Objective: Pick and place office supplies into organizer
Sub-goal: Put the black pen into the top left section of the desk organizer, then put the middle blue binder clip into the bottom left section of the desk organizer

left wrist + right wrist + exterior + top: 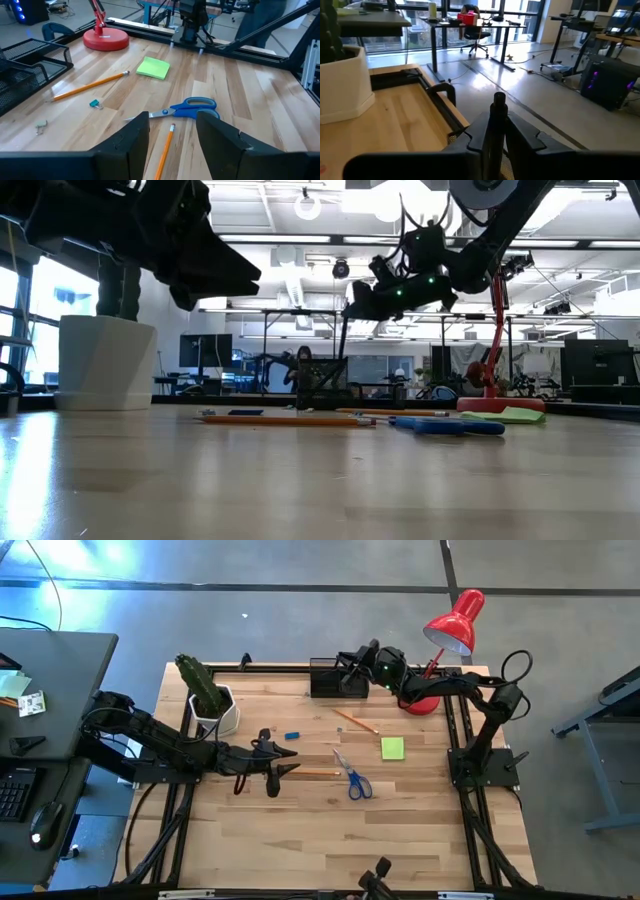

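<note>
My left gripper hovers open above a wooden pencil that lies flat on the table, its fingers on either side and clear of it. Just beyond lie the blue-handled scissors, a lime-green sticky-note pad, a second pencil and a tiny blue block. At the table's far edge my right gripper hangs over the black mesh organizer, shut on a dark pen. My right gripper pinches the dark pen between its two fingers, below its top end, which sticks up above them. The fingers reach in about level from the table's right side and lie across the pen. The pen stands upright; the fingers hide its lower part.
A potted cactus in a white pot stands at the far left beside my left arm. The red desk lamp stands at the far right, behind my right arm. A small pale clip lies near the organizer.
</note>
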Action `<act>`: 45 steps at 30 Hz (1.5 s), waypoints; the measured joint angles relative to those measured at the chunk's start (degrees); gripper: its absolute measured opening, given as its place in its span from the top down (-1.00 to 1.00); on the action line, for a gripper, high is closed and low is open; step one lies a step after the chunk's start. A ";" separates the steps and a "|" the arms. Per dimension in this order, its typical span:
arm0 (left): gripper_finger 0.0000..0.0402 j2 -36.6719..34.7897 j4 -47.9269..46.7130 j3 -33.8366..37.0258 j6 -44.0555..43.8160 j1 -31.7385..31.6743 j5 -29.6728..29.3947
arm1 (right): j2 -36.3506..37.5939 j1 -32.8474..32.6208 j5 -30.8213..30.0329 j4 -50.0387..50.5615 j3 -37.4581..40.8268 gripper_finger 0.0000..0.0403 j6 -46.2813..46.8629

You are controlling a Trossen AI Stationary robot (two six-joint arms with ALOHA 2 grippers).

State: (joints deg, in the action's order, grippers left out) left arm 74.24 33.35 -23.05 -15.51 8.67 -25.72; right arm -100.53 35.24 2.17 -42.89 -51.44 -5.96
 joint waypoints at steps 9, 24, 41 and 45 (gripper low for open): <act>0.25 0.00 -0.57 0.00 1.16 0.00 3.88 | 0.00 -0.04 2.40 2.30 0.00 0.69 0.58; 0.25 0.00 -2.63 0.00 1.14 0.00 3.68 | -0.03 -0.20 6.92 4.62 0.02 0.66 0.18; 0.25 0.00 -4.43 0.00 0.20 0.00 3.64 | 6.74 -12.55 6.92 35.46 0.07 0.66 -5.79; 0.25 0.00 -4.26 0.00 0.20 0.00 3.64 | 7.21 -14.26 3.59 40.34 0.08 0.66 -6.57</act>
State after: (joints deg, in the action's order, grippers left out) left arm 74.24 29.10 -23.05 -15.31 8.67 -22.09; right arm -93.32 20.99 5.76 -2.55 -51.36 -12.53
